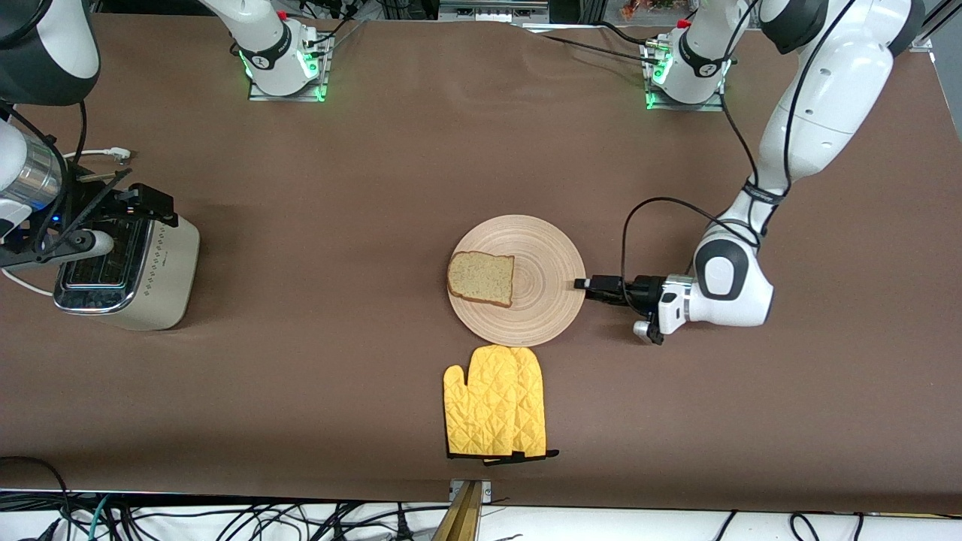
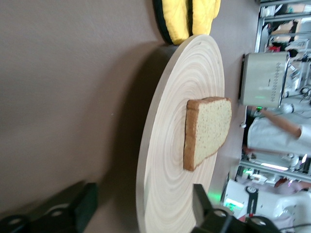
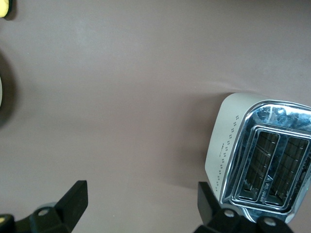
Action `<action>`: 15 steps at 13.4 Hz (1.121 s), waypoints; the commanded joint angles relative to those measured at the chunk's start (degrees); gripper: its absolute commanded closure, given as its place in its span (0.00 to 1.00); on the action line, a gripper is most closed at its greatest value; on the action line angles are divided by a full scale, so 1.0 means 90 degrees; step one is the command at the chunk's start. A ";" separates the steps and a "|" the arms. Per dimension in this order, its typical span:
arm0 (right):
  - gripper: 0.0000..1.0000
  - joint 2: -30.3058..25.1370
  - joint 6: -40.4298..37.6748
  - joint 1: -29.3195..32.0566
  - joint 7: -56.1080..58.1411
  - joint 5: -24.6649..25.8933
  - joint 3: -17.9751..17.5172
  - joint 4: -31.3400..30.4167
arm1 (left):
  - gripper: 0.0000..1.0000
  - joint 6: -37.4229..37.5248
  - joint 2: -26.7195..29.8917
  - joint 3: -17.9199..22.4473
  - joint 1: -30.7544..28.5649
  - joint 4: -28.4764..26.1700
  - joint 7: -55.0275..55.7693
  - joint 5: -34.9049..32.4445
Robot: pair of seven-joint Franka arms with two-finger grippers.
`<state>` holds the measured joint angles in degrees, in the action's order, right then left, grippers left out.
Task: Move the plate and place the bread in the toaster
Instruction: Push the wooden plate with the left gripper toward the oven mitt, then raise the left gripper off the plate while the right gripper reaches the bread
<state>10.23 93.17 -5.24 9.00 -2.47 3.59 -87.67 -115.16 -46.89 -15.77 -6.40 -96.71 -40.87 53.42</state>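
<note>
no text or labels can be read

bread (image 2: 209, 128) on plate (image 2: 167, 160), gripper (image 2: 143, 206) open

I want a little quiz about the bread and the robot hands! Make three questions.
1. True or false: the bread lies on the plate.
2. Which is over the toaster: A the left gripper, B the right gripper?
3. Fill in: the yellow oven mitt lies ____ the front camera than the plate.

Key: 1 true; 2 B; 3 nearer to.
</note>
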 commanded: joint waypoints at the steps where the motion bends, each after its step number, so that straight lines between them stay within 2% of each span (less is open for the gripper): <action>1: 0.00 -0.0053 0.0048 0.0085 -0.0052 -0.0038 -0.0057 -0.0024 | 0.00 0.0859 0.0697 0.0063 -0.0595 0.0031 0.0545 -0.1563; 3: 0.00 -0.0072 0.0039 0.0065 -0.0052 -0.0029 -0.0057 -0.0014 | 0.00 0.1135 0.1107 0.0072 -0.0754 0.0178 0.0917 -0.2475; 6: 0.00 0.0122 0.0184 0.0056 -0.0139 -0.0097 -0.0066 -0.0005 | 0.00 0.1398 0.1858 0.0130 -0.0813 0.0198 0.1308 -0.3296; 11: 0.00 0.0103 0.0390 -0.0052 -0.0327 -0.0019 -0.0096 -0.0014 | 0.00 0.2149 0.3625 0.0112 -0.0910 0.0218 0.2497 -0.5404; 13: 0.00 0.0123 0.0371 -0.0285 -0.0384 -0.0048 -0.0154 -0.0014 | 0.00 0.2609 0.4124 0.0092 -0.0910 0.0227 0.2715 -0.5643; 15: 0.00 0.0297 0.0293 -0.0782 -0.0413 -0.0116 -0.0164 -0.0014 | 0.00 0.2601 0.4495 0.0160 -0.0901 0.0334 0.2735 -0.5798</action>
<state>11.75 96.20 -8.71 6.27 -2.82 2.22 -87.74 -91.75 -9.56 -14.80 -14.71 -93.19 -17.38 3.88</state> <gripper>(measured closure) 0.000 0.000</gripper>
